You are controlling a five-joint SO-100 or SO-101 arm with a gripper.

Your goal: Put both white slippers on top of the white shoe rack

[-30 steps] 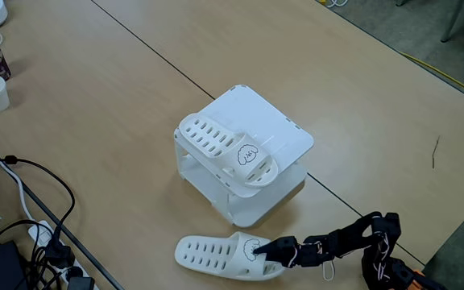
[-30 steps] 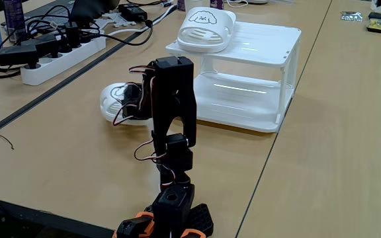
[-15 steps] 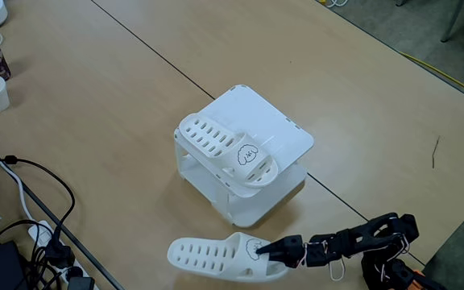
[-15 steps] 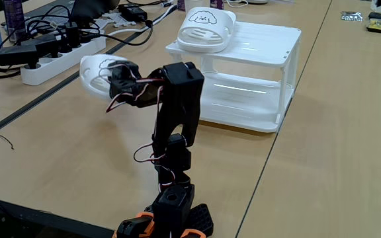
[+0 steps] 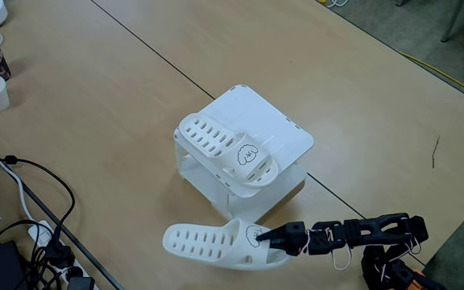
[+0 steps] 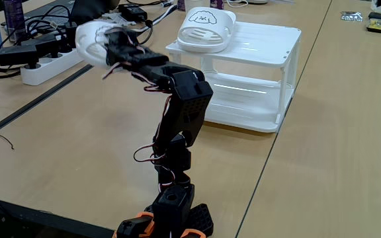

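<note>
Hand [image 5: 266, 238] grips one white slipper [image 5: 212, 246] by its strap, fingers closed on it, holding it in the air near the white shoe rack [image 5: 276, 133]. The other slipper [image 5: 228, 151] lies on the rack's top.

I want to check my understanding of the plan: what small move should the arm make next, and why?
Probably carry the held slipper toward the shoe rack. The gripper holds it in the air, off the table, while the rack's top still has free space beside the other slipper.
</note>
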